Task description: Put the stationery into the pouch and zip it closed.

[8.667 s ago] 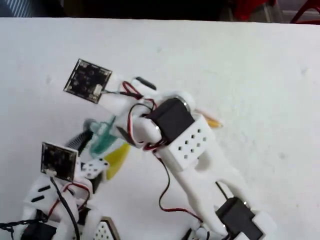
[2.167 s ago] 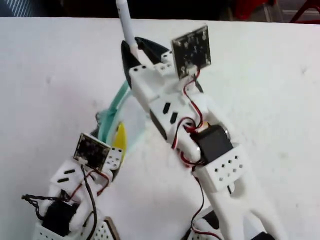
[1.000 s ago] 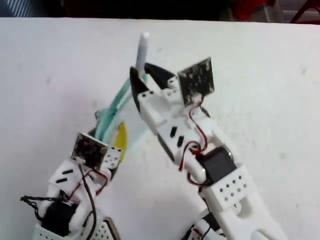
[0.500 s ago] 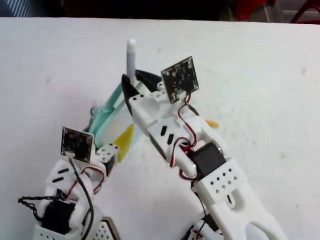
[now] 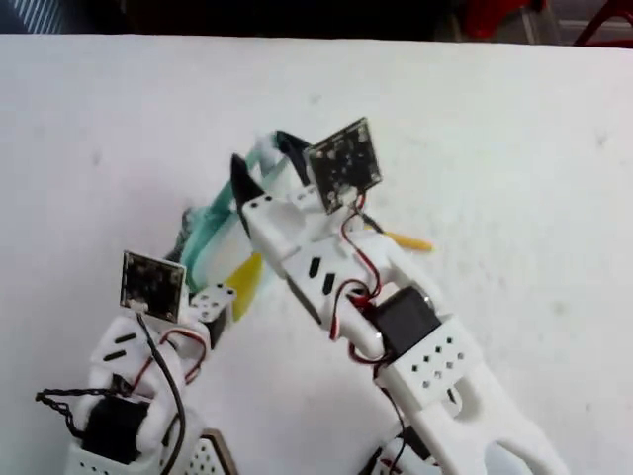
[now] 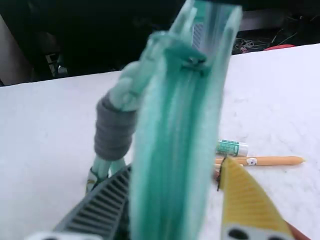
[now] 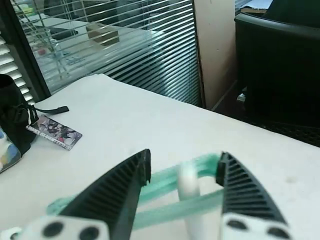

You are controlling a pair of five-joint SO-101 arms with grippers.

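Observation:
My left gripper [image 5: 213, 257] [image 6: 175, 167] is shut on the teal see-through pouch [image 5: 206, 233] [image 6: 175, 140], holding it on edge between a grey finger [image 6: 100, 210] and a yellow finger [image 6: 245, 200]. My right gripper [image 5: 265, 163] [image 7: 183, 159] hangs over the pouch's far end. Its black fingers are apart, and a white pen [image 5: 262, 155] [image 7: 189, 184] stands between them without touching either tip, low against the pouch [image 7: 165, 181]. An orange pencil [image 5: 401, 238] [image 6: 265, 161] and a small glue stick [image 6: 231, 147] lie on the table beside the right arm.
The white table [image 5: 514, 129] has free room to the right and at the back. Its far edge [image 5: 396, 38] meets a dark room. A black bag [image 7: 12, 120] and a card [image 7: 54, 134] lie on the table in the right wrist view.
The right gripper carried the upright white pen over the pouch. In the last half second the pen dropped lower between the fingers. The left gripper kept holding the pouch.

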